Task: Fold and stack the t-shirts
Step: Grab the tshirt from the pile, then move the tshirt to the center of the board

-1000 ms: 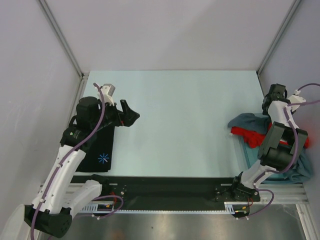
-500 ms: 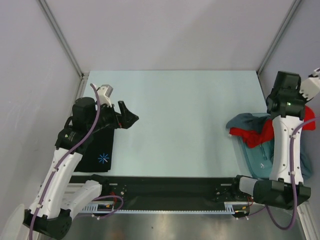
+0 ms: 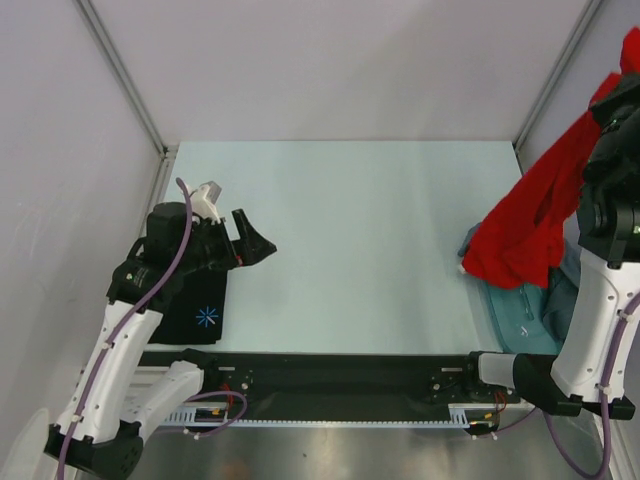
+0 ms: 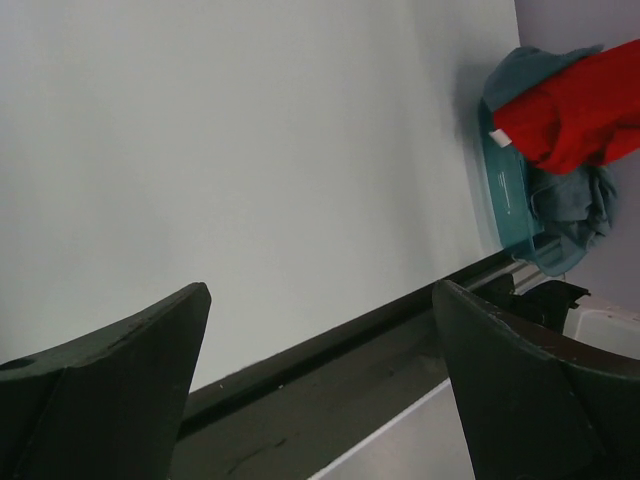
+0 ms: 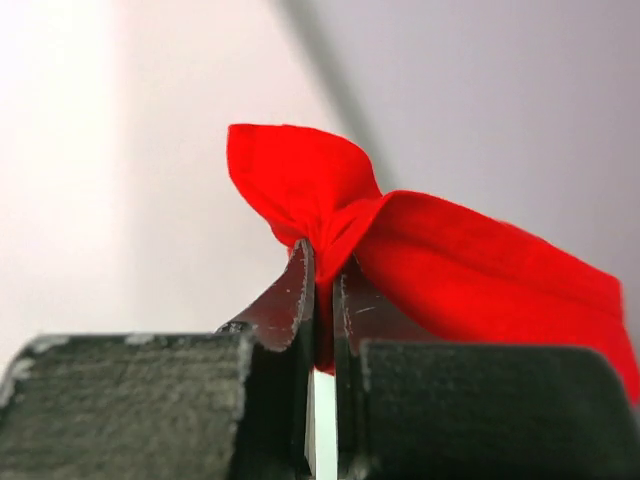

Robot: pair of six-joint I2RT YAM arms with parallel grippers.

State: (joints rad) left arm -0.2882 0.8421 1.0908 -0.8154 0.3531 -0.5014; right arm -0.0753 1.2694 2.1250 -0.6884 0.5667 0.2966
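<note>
One red t-shirt [image 3: 525, 220] hangs high over the right edge of the bench [image 3: 370, 220], a bunched fold of it pinched tight in my right jaws. I judge this is so the cloth drops free of the teal bin [image 3: 508, 312] below and can be carried to the open middle for folding. That bin, at the near right, holds crumpled teal-grey shirts [image 3: 562, 290] waiting their turn. My left jaws hover spread wide and empty at the left, near a black t-shirt [image 3: 195, 300] with a starburst print that lies flat, seemingly folded to start the stack.
</note>
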